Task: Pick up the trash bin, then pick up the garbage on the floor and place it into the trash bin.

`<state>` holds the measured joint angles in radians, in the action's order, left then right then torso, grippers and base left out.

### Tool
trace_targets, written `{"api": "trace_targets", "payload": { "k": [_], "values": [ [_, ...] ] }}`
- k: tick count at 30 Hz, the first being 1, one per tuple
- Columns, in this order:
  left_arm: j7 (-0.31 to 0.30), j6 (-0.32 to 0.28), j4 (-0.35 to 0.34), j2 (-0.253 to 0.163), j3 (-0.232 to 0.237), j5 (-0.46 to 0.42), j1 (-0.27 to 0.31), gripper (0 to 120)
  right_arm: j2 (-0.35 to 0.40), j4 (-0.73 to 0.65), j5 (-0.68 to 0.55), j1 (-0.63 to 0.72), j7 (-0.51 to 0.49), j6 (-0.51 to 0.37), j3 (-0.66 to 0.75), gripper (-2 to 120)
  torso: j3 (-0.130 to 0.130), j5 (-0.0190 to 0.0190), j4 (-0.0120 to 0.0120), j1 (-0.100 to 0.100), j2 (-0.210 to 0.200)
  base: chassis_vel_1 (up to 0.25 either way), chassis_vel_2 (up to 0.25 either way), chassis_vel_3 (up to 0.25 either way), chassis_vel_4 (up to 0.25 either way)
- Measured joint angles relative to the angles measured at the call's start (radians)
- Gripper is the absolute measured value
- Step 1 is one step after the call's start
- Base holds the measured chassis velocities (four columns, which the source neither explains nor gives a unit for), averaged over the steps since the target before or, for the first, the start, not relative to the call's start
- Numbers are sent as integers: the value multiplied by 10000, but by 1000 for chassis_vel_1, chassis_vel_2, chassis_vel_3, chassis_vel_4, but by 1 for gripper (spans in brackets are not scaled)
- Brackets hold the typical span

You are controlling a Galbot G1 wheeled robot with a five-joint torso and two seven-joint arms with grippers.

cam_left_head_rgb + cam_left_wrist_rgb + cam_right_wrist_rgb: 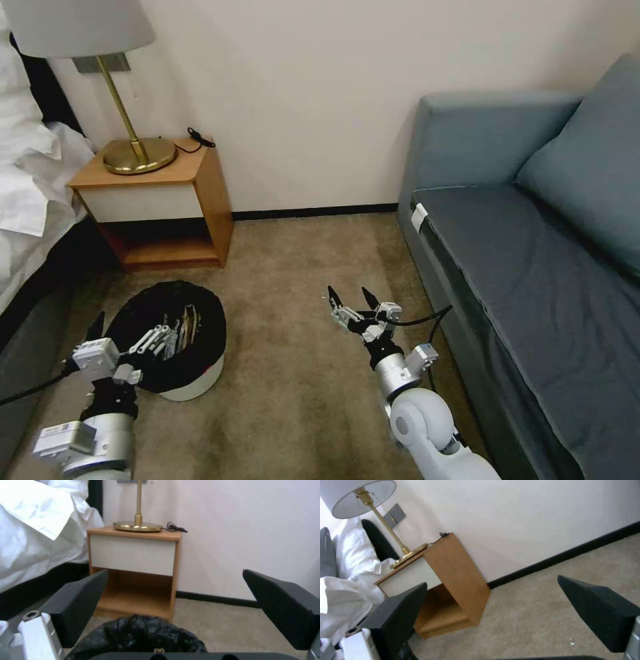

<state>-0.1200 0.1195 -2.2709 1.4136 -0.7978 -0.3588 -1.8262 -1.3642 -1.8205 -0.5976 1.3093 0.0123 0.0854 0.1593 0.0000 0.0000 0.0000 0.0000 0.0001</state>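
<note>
I saw the blue sofa (533, 253) at right and the wooden nightstand (167, 200) far left. The trash bin (190, 383) stood on the carpet (293, 393) near left, wrappers inside. My left claw (130, 333) spread over its rim; my right claw (351, 298) hung spread, empty.

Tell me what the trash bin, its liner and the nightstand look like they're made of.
The trash bin looks like smooth white plastic, judging by its even matte wall. Its liner appears to be thin black plastic film, crinkled and glossy where it drapes over the rim. The nightstand seems to be wood or wood-look laminate, warm orange-brown with a satin finish, plus a white drawer front.
</note>
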Motion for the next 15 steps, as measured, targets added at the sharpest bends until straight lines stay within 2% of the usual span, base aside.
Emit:
{"api": "trace_targets", "payload": {
  "k": [15],
  "values": [
    [-48, -37, 12, -8, -3, -35, 12, 100, 9, 21, 20, -19, 0, 2, -21, 100, 0, 0, 0, 0, 0, 0, 0, 0, 0]
  ]
}}
